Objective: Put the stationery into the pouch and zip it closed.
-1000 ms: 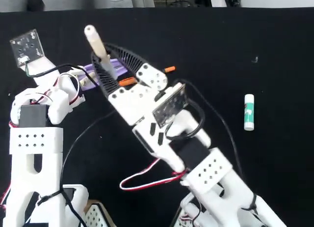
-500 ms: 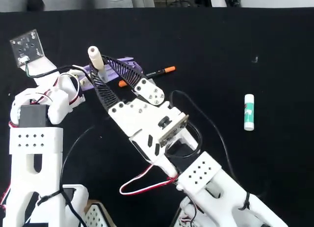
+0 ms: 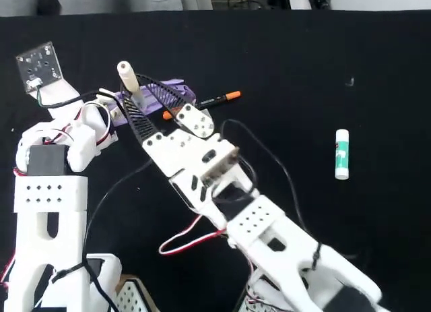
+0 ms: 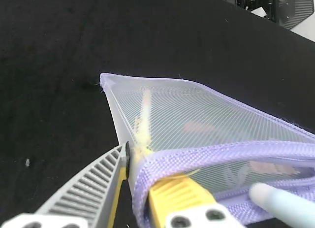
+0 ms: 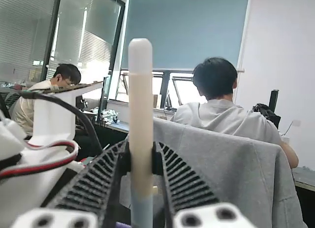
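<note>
1. My left gripper (image 4: 132, 176) is clamped on the purple zip (image 4: 221, 151) edge of the pouch (image 4: 206, 114). It holds the mouth up off the black table (image 3: 303, 69).
2. My right gripper (image 5: 141, 156) is closed on a white pen (image 5: 140, 90), which stands upright between the ribbed fingers. From above, the pen sits over the pouch's open end. In the left wrist view its pale lower tip is right at the rim. I judge this item to be at the point of going in, not yet inside.
3. Faint yellowish and pinkish shapes show through the mesh. I cannot tell whether they are stationery already inside.
4. Two items remain outside. The orange-capped marker (image 3: 214, 100) lies on the table just beside the pouch. The glue stick (image 3: 342, 153) lies well apart, on the right arm's side.
5. The zip is open and closing has not begun. I judge the task less than half done.
</note>
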`<state>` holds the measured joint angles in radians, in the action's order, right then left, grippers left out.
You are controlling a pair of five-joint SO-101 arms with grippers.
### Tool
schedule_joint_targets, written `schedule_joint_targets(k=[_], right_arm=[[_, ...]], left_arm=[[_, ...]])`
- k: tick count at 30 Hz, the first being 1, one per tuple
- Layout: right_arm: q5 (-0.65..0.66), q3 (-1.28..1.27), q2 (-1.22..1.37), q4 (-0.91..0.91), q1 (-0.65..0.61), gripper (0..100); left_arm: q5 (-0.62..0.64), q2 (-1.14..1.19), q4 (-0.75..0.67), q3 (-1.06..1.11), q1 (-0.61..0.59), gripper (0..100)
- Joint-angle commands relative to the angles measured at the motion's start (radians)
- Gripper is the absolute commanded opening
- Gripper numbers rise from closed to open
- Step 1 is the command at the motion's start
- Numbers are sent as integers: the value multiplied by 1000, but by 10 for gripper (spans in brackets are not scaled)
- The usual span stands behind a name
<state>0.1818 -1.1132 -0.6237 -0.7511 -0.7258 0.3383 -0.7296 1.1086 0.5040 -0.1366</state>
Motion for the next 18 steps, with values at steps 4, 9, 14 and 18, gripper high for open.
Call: schedule_joint_targets(k=[4,9,14,18], right_arm=[[-6,2,93,-146,37,11],[-8,-21,173,-242,72,11],[-8,-12,255,-262,74,16],[-8,13,326,-262,74,20]], left_arm=[[15,-20,-2,-10,4,29],[15,-20,2,-13,4,29],[15,-20,3,-15,4,29],[15,-20,3,-16,4,29]])
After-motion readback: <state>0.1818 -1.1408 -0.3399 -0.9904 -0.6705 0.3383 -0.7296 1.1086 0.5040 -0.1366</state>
